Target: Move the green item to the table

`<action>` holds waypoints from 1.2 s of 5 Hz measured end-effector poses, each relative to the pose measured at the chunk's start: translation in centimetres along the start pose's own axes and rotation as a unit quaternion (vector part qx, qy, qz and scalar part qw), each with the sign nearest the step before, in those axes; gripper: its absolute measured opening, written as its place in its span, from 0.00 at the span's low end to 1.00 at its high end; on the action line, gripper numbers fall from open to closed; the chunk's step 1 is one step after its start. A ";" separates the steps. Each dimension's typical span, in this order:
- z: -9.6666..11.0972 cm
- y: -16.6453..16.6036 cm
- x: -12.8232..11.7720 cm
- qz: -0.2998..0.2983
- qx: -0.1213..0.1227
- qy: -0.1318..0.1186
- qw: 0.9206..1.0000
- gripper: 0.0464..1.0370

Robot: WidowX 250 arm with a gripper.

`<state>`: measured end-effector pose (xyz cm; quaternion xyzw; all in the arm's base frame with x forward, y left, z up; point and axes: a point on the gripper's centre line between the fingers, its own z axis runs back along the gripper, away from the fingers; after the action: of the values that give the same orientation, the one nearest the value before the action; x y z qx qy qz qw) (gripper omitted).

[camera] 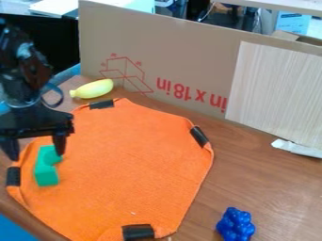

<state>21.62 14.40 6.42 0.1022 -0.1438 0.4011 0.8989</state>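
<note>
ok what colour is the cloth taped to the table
The cloth is orange; the camera view shows it best.

Showing orange on the cloth [129,164], green on the block [46,173], yellow on the banana [94,89], blue on the cluster [236,225], woodgrain brown on the counter [270,188].

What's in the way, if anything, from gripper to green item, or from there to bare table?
Nothing visible between gripper and green item. Toward bare table at the view's right, just orange cloth; blue cluster sits nearer the bottom edge.
</note>
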 end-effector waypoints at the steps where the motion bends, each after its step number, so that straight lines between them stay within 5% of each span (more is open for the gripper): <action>1: -1.4 1.4 0.1 0.017 0.002 -0.015 1.000 0.96; 2: -2.6 2.1 0.2 0.038 -0.026 -0.020 0.999 0.96; 4: -4.5 1.0 -0.3 0.038 -0.078 0.008 0.996 0.96; 6: -5.4 0.6 -0.2 0.040 -0.069 0.021 0.997 0.92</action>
<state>22.00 16.28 1.37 0.0259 -0.1561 0.4275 0.8900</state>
